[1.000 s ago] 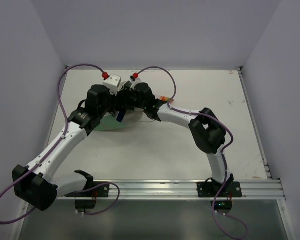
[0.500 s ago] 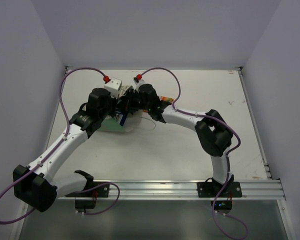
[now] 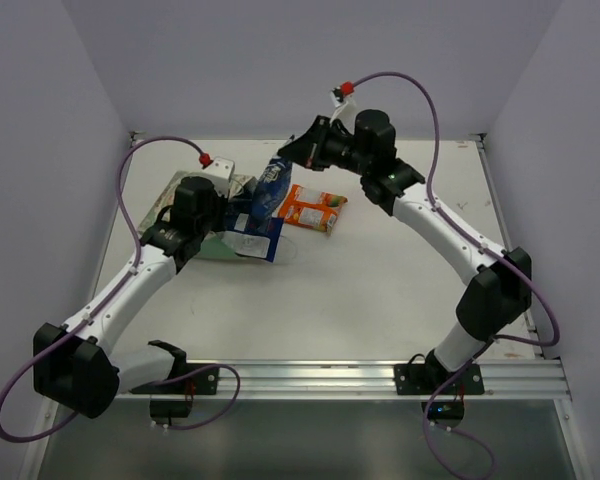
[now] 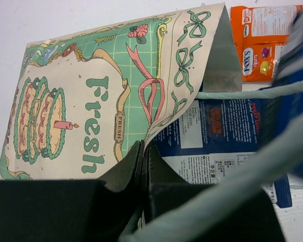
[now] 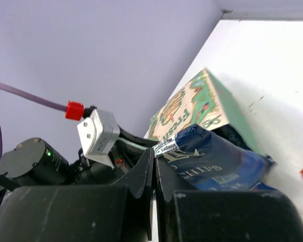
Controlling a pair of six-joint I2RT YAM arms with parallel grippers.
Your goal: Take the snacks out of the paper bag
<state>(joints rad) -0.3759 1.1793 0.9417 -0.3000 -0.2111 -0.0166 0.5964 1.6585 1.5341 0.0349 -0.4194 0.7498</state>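
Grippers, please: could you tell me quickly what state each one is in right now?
Left gripper: closed, holding the bag by its edge.
Right gripper: closed, holding a dark blue packet by its top.

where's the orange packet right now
Top view: the orange packet lies flat on the table, right of the paper bag and beside the dark blue packet.

left claw [image 4: 144,154]: pinched tight on the paper bag [image 4: 81,101] edge;
dark blue packet [image 4: 217,133]: lying at the bag's mouth;
orange packet [image 4: 260,43]: beyond it, on the tabletop [image 4: 40,20]
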